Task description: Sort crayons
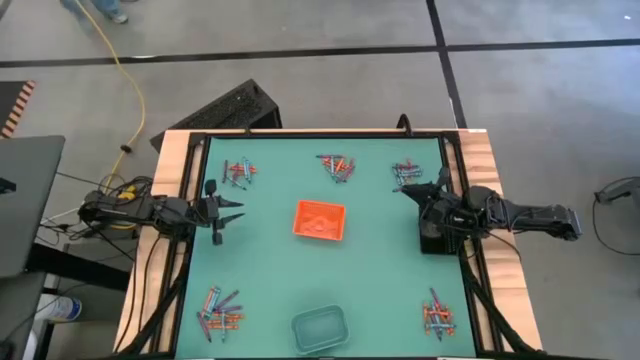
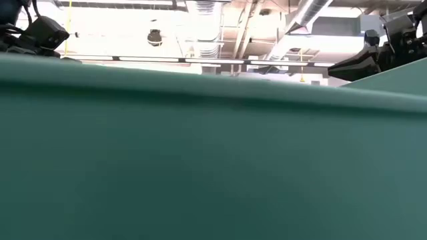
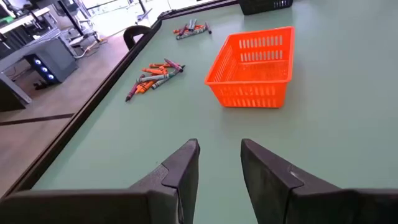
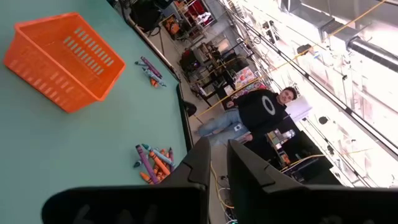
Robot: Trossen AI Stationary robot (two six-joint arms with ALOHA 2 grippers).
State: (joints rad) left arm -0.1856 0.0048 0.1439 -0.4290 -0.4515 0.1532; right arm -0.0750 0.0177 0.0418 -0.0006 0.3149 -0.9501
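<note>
Two black jointed arms trail bundled dark cables, each ending in matte black, wedge-shaped, blunt-tipped jaws.

Wide bare tabletop (image 1: 270,270) lies around the orange basket (image 1: 320,219) in the middle. Crayons (image 1: 238,173) sit in clusters out by the edges and corners; a green basket sits by the near edge.
</note>
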